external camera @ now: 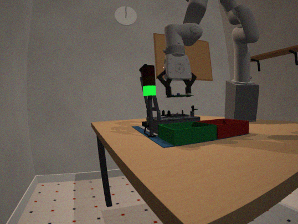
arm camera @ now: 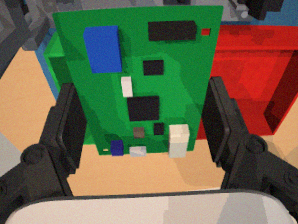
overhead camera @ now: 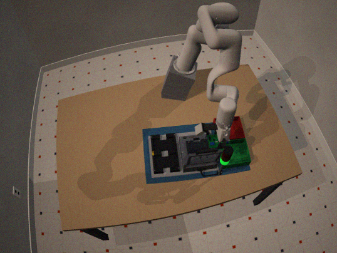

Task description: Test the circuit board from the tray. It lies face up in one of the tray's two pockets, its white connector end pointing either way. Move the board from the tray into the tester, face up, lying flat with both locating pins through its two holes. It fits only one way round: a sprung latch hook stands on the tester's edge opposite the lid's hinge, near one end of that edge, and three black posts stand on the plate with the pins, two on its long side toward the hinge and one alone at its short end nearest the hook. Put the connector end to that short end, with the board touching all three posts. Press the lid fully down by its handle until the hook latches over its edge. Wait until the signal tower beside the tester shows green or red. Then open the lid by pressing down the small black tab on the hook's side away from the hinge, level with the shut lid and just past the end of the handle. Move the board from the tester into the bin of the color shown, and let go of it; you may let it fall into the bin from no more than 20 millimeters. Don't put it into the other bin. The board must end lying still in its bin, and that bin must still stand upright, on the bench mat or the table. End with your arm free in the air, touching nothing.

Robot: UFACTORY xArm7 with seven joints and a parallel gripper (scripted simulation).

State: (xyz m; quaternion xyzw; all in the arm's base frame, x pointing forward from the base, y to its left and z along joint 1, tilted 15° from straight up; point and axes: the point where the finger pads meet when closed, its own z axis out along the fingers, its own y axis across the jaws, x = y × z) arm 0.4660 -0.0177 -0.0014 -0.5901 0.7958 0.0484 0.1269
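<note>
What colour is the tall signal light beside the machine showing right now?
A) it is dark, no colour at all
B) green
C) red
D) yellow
B: the signal tower has a bright green band lit, while the tool holds the circuit board in the air above the tester.

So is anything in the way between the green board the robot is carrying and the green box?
Nothing visible is. The gripper holds the circuit board flat, high above the tester. The green bin sits open-topped below and to the side. The signal tower stands close by, but not on the way down.
</note>
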